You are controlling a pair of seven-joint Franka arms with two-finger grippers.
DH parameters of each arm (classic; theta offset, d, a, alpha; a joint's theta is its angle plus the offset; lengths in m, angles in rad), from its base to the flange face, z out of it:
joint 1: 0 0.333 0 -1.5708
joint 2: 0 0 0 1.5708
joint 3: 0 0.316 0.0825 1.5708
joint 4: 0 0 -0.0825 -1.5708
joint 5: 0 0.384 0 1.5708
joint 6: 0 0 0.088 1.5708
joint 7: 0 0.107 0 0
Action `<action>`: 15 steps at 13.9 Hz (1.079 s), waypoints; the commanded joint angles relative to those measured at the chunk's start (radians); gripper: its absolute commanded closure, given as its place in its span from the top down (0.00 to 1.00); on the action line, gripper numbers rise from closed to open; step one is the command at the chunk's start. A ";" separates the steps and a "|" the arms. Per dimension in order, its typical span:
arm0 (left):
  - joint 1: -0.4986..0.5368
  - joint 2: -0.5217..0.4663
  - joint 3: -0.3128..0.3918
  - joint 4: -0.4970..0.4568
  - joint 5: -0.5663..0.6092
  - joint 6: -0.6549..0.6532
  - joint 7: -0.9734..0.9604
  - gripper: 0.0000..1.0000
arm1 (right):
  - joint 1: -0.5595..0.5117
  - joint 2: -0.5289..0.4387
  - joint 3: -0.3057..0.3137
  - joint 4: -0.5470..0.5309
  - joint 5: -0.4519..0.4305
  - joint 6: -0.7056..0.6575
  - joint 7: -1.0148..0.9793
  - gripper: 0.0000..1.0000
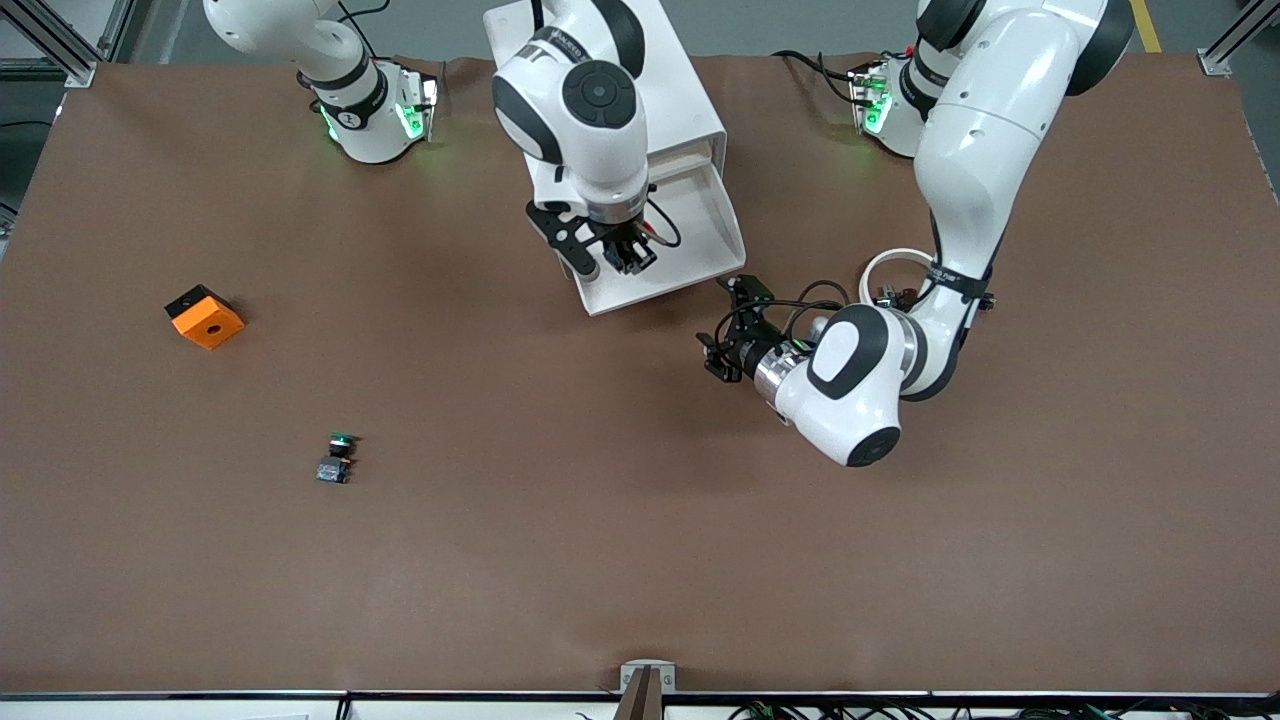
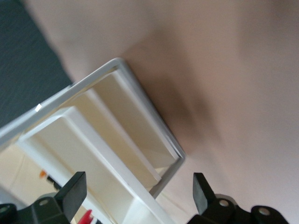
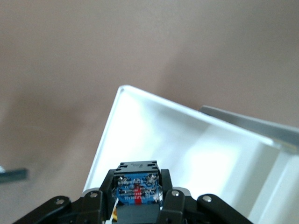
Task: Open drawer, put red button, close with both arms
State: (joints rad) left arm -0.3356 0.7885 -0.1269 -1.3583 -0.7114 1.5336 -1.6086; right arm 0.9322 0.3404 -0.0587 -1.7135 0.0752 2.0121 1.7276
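The drawer stands pulled out of the white cabinet toward the front camera. My right gripper hangs over the drawer's open tray, shut on the red button. In the right wrist view the red button shows its bluish base block, clamped between the fingers of the right gripper above the drawer's rim. My left gripper is open and holds nothing. It is well above the table, beside the drawer's front corner at the left arm's end. In the left wrist view the left gripper faces the drawer's corner.
A green-capped button lies on the brown table, nearer the front camera, toward the right arm's end. An orange block sits farther toward that end. A white ring lies by the left arm's forearm.
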 commanded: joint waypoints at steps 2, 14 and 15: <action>-0.005 -0.090 0.000 -0.007 0.119 0.091 0.310 1.00 | 0.030 0.009 -0.010 0.006 -0.016 -0.003 0.061 0.00; -0.020 -0.192 -0.011 -0.012 0.664 0.264 0.743 1.00 | 0.057 0.107 -0.010 0.092 -0.011 0.002 0.069 0.00; -0.035 -0.192 -0.011 -0.010 0.673 0.266 0.743 1.00 | 0.048 0.106 -0.010 0.094 -0.006 0.001 0.067 0.46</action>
State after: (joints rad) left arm -0.3472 0.6181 -0.1374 -1.3471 -0.0816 1.7802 -0.8797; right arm 0.9780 0.4287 -0.0598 -1.6549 0.0709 2.0235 1.7790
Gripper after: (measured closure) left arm 0.000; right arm 0.586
